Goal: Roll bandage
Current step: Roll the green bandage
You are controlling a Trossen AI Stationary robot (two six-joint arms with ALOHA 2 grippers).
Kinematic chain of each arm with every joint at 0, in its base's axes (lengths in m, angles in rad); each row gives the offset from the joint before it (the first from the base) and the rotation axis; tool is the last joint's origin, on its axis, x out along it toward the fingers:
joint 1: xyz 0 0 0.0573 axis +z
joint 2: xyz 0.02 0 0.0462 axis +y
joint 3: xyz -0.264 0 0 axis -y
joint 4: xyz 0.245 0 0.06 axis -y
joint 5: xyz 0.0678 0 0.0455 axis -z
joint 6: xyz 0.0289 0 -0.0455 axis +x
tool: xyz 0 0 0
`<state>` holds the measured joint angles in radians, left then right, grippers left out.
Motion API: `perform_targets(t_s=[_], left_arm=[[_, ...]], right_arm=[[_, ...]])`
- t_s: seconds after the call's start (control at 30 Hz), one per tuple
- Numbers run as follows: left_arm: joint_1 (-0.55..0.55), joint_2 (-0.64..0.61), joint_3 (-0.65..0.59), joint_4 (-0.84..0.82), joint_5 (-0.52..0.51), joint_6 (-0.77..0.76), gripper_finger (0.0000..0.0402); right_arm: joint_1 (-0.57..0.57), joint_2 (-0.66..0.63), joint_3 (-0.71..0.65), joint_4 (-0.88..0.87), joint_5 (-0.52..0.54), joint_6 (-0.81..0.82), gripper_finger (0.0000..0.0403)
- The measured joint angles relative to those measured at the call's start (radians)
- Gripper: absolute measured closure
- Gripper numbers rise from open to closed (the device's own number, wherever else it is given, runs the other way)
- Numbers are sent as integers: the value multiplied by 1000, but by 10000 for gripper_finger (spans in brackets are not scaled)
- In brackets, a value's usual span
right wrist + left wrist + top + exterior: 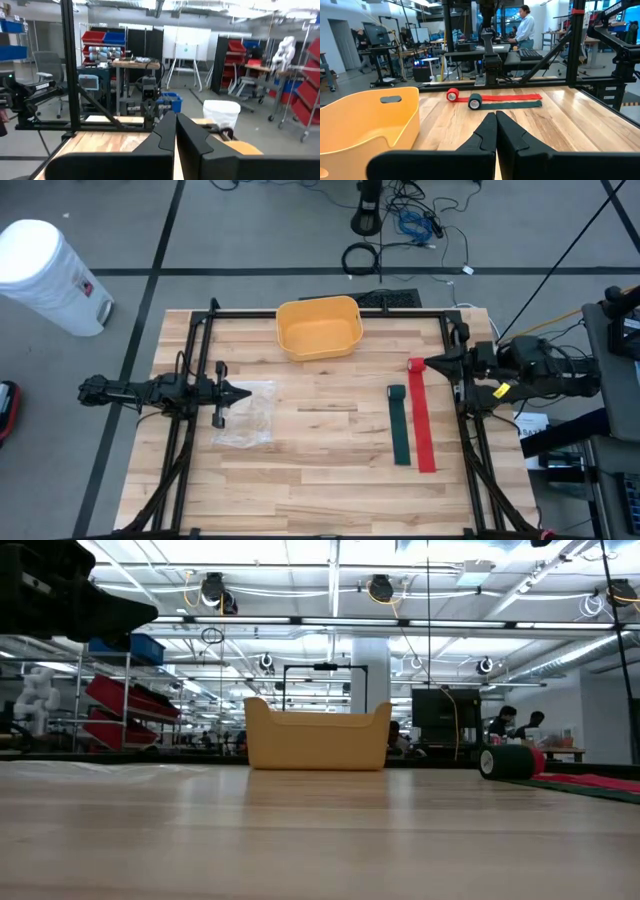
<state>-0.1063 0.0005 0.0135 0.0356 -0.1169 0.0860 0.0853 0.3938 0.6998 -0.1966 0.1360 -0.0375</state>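
**Operator:** While the left arm waits, report from left to right.

**Arm:** At centre left, my left gripper (243,392) has its fingers pressed together, empty. Right of centre lie the green bandage (399,425) and red bandage (420,417), long axes running top to bottom, rolled ends uppermost. My right gripper (418,366), also pressed together, sits nearest the red roll.

**Operator:** Which arm leads?

**Arm:** The right, I judge.

Both arms matte black, boxy joints, thin black cables along the links. Right arm (530,370) has a small yellow tag. Left arm (150,391) plain; fingers (485,135) black, wedge-shaped.
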Motion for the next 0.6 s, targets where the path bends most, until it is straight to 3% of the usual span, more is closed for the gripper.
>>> perform_targets(t_s=[0.47,0.6], left_arm=[[0,0,0,1,0,0,401],[0,0,0,10,-49,-2,401]], right_arm=[[0,116,0,-135,-2,145,403],[0,147,0,-152,-1,173,403]])
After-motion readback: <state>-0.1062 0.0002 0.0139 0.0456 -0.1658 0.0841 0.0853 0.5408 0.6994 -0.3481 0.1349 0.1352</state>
